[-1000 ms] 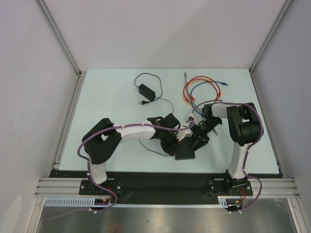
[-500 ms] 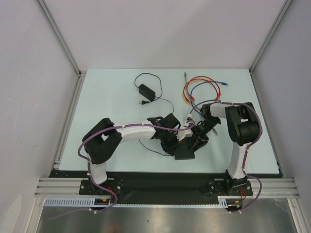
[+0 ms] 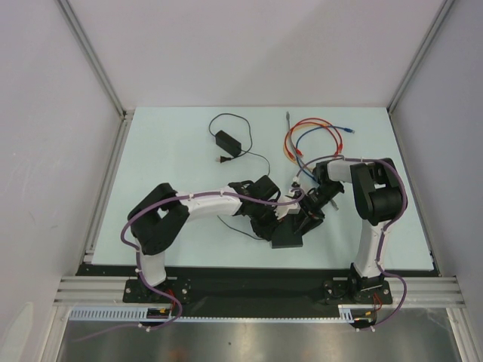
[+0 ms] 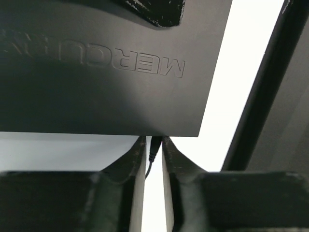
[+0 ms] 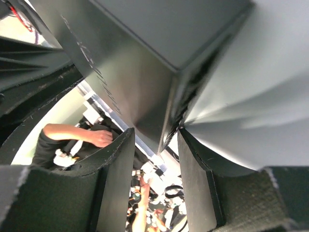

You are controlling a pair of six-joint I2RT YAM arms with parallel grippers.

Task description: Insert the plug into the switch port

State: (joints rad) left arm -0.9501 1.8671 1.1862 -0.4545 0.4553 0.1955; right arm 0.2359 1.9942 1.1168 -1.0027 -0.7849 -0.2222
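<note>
My left gripper [image 4: 153, 139] stood only slightly parted, its fingers [image 4: 137, 159] flanking the plug [image 4: 155, 147]. One pad lay against the plug, and a sliver of light showed on the other side, so I called it loosened rather than clenched. The plug's tip met the narrow edge of the switch [image 4: 96, 87], whose flat black top bore raised lettering. The switch port was hidden behind the plug, and I could not tell whether the plug sat fully home. A thin black cord [image 3: 234, 226] trailed from the plug toward the left edge of the table [image 3: 166, 166].

My right gripper [image 5: 154, 140] was about half spread and clamped on a corner of the switch, which ran down between its two fingers [image 5: 116, 183].

From above, both grippers met over the switch, which lay on the table close to the near edge and a little right of its middle. Well apart, toward the far edge, lay a small black power adapter [image 3: 225, 140] with its own cord, and to its right a loose tangle of orange and blue cables [image 3: 313, 132].
</note>
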